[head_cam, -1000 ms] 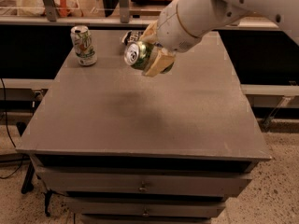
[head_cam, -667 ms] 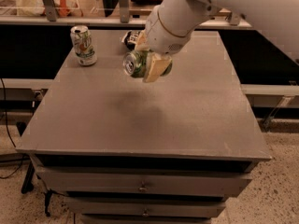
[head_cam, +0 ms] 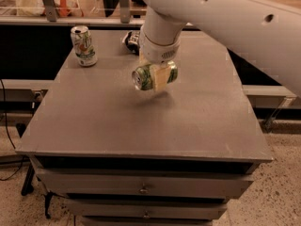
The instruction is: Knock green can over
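Observation:
The green can point(head_cam: 146, 77) is light green with a silver top rim that faces left. It lies on its side in my gripper point(head_cam: 159, 76), held a little above the middle of the grey table point(head_cam: 113, 121). The gripper hangs from the big white arm point(head_cam: 221, 18) that comes in from the upper right, and its pale fingers point(head_cam: 162, 77) are closed around the can's body. A faint shadow lies on the table just under the can.
A white can with green and orange markings point(head_cam: 83, 46) stands upright at the table's back left. A dark object point(head_cam: 132, 40) lies at the back edge behind the arm. Drawers point(head_cam: 143, 188) front the table below. A shelf with clutter runs behind.
The arm has lowered the held can toward the table, turning it so that it lies more level. The white can has not moved.

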Robot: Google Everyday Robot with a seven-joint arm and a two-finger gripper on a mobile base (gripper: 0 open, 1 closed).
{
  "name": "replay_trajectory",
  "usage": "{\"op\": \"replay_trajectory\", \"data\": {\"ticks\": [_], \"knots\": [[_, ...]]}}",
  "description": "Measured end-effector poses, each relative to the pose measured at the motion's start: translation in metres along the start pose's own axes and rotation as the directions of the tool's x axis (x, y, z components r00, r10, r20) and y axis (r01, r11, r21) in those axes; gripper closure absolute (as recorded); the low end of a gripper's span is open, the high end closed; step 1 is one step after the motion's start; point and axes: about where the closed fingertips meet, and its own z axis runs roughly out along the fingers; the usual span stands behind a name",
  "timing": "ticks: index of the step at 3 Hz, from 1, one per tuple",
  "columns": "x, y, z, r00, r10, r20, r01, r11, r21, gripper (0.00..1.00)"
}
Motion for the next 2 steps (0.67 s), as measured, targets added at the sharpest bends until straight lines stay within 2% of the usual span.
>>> {"op": "replay_trajectory", "data": {"ticks": [1, 2], "knots": [[0.0065, 0.0033, 0.0183, 0.999, -0.013, -0.051, 0.009, 0.9968, -0.079, 0.83], [0.0121, 0.0073, 0.0279, 0.997, -0.017, -0.079, 0.006, 0.9913, -0.131, 0.60]]}}
